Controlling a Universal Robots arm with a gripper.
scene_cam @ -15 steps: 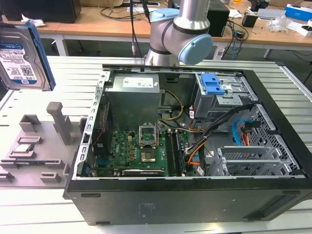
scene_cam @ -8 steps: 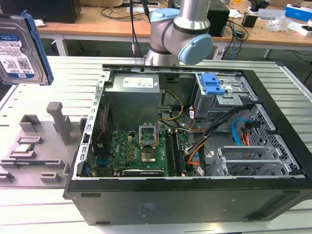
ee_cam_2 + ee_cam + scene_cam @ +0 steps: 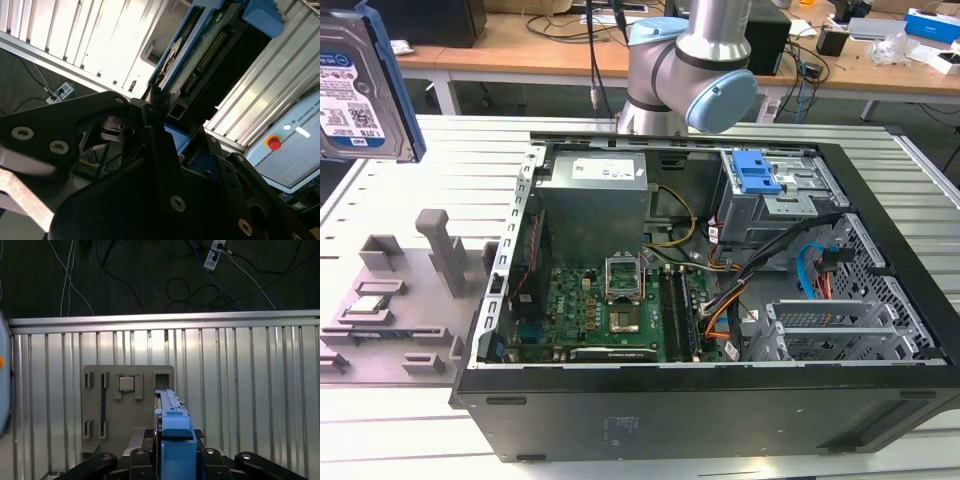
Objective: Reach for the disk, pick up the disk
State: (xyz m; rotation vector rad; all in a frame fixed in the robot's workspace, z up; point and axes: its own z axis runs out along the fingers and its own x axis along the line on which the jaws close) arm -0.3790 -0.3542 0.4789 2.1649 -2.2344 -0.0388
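silver-grey, blue-edged disk [image 3: 355,90] is pinched edge-on in the tool [image 3: 175,459].

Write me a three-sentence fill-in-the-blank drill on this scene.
1. The end effector is shut on the disk, whose side rail is coloured ____.
2. In the first wrist view, the grey fixture beyond the disk holds a small square ____.
3. In the exterior view, the disk is at the view's upper ____.
Missing words: blue; chip; left.
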